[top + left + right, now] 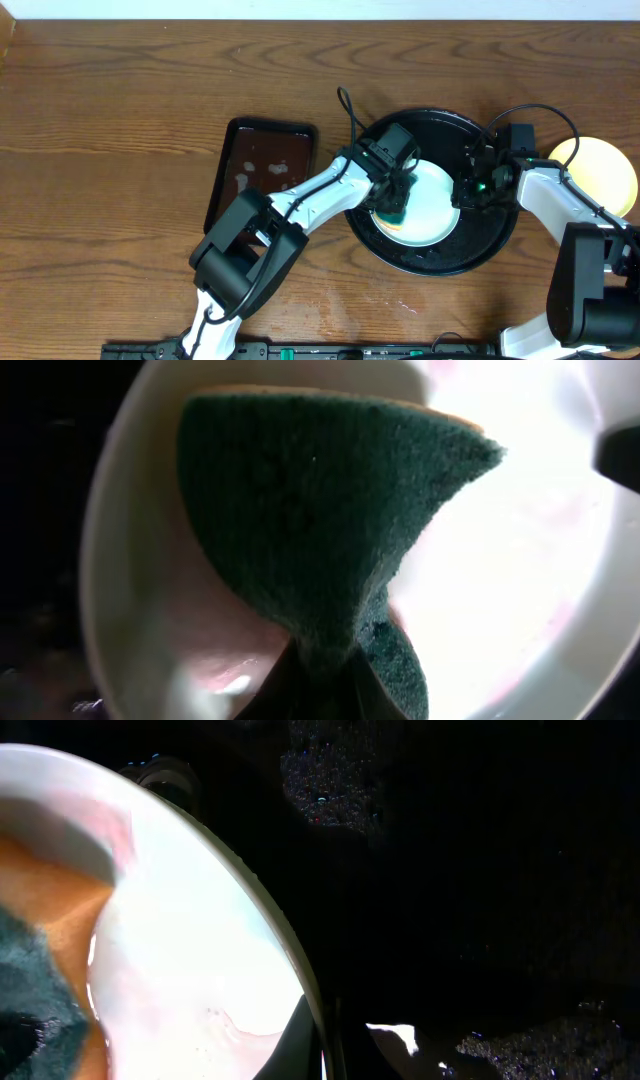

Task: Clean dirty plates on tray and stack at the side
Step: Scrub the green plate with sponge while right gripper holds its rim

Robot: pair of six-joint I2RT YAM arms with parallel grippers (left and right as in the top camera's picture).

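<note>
Scrubbing stage, I'd say: the left gripper [396, 203] is clamped on a green sponge [310, 510] pressed into the white plate [437, 200], which sits in the black tray [420, 264]. The right gripper [467, 190] pinches that plate's rim. A yellow plate [600, 170] already sits out on the table [120, 150] beside the tray, so probably one done and no stack yet.

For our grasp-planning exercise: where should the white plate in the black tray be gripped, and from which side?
On the white plate, grip the thin raised rim at its right side, coming from the right: the sponge covers its left-centre, leaving that edge free. The right gripper pinches there.
</note>
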